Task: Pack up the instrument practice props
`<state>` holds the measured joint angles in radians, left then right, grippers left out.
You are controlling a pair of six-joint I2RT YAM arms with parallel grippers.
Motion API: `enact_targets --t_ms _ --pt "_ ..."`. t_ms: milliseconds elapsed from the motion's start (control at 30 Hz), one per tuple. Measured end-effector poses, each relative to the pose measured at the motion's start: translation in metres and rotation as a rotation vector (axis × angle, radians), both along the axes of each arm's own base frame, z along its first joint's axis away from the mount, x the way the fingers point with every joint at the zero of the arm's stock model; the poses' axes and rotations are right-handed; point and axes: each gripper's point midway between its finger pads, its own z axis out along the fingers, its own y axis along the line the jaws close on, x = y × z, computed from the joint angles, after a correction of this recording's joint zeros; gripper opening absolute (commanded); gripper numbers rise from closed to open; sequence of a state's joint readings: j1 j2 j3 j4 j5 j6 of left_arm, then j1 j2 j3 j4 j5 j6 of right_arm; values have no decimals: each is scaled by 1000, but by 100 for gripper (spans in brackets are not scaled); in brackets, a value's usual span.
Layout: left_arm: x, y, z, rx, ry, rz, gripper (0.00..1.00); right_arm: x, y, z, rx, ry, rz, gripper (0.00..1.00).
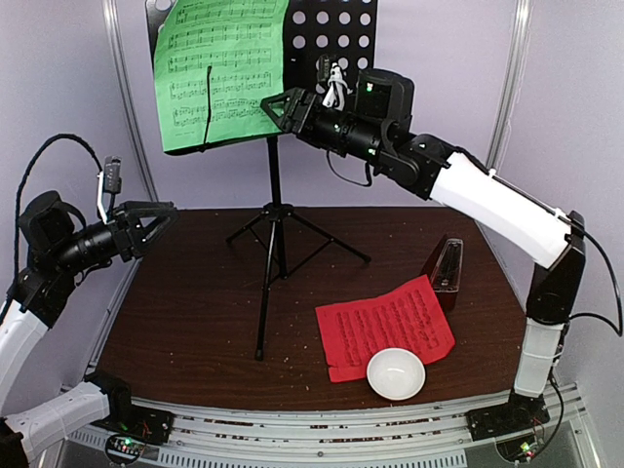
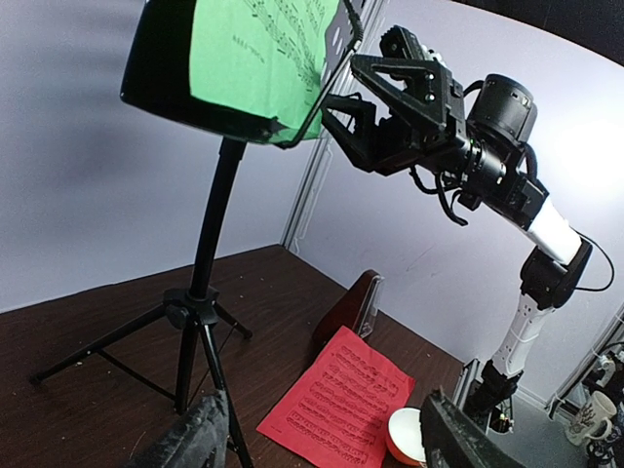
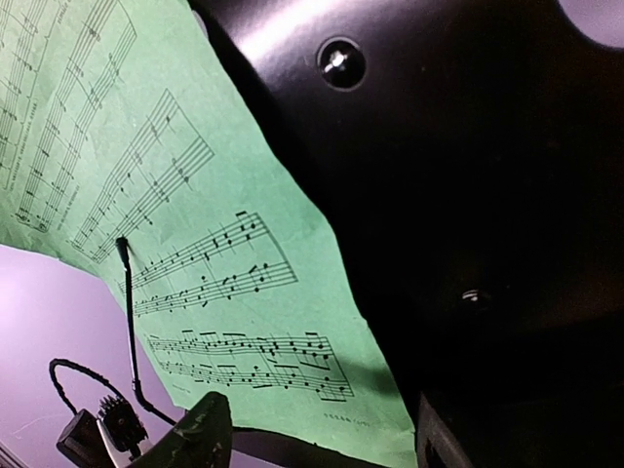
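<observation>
Right hand [image 1: 274, 111] open at green sheet [image 1: 219, 68] on music stand [image 1: 333, 29], gripping nothing, left hand [image 1: 164, 224] open, empty, above left edge of desk [image 1: 195, 312]

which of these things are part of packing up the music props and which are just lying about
For the job: stand, green sheet, red sheet, metronome.
Lying about: bowl.

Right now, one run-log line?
left jaws open, empty | right jaws open at green sheet on stand | red sheet, metronome, bowl on table
</observation>
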<state>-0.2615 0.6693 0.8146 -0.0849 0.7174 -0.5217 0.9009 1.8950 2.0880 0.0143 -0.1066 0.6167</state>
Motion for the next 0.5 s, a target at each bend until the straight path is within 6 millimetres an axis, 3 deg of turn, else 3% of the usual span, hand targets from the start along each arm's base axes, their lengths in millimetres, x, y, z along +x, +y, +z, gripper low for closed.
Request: enact_targets --t_ms 233,500 --pt "-1 0 1 -1 -4 -1 69 -5 7 -3 12 22 62 54" --pt "-4 1 3 -3 -13 -1 68 -10 9 6 55 16 99 27"
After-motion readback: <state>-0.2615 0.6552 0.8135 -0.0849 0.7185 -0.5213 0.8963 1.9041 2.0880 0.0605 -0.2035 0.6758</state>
